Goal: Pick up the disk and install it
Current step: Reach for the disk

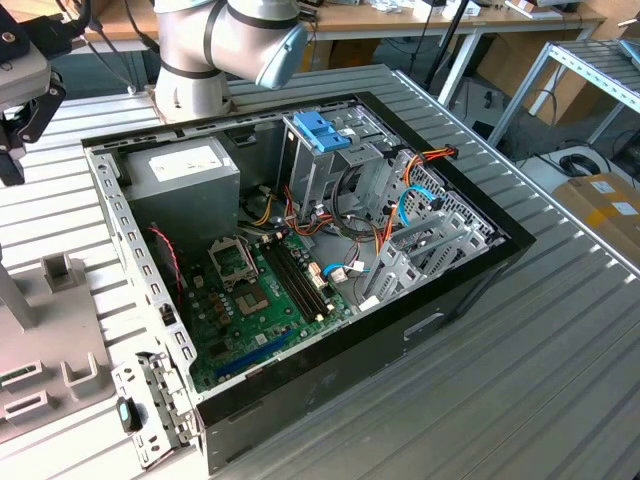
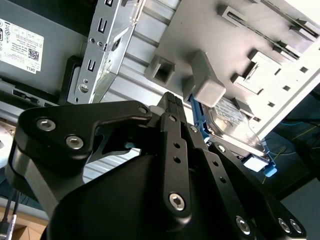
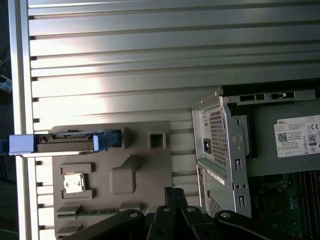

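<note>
Hovering over the grey fixture [image 3: 135,175], the empty hand [image 3: 175,193] is pressed together near the disk [image 3: 65,142].

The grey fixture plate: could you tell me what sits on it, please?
The disk stands on edge in the plate, with a square chip lying flat nearby; the plate hides the disk's lower edge.

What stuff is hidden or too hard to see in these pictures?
- Disk, second wrist view: partly covered by the end effector and a grey fixture post.
- Disk, first wrist view: seen edge-on, so its flat faces are hidden.
- Fixture, exterior view: cut off by the exterior view's left edge.
- Drive cage, exterior view: its metal walls hide the inside.
</note>
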`<state>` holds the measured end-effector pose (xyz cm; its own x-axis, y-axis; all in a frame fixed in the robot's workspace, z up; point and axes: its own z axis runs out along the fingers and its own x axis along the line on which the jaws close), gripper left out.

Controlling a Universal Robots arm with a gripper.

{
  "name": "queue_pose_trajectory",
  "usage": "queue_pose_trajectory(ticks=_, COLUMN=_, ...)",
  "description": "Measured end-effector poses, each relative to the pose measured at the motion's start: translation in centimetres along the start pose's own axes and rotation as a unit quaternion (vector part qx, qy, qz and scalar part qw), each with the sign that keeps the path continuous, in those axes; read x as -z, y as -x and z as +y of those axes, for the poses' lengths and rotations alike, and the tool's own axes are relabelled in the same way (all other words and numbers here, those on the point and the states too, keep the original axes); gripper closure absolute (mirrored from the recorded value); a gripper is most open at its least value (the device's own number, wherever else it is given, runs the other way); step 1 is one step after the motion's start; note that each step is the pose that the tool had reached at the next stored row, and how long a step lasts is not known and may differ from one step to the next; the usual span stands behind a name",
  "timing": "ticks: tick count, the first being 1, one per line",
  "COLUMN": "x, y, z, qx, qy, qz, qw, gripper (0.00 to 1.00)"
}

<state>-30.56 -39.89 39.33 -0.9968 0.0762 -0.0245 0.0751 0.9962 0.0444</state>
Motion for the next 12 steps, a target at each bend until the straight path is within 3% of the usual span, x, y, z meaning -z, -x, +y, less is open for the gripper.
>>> queue_pose_trajectory(ticks=12, x=0.01, y=-0.4, z=-0.03, qx=0.0, qy=0.0, qz=0.0, qw=1.0, gripper=0.9)
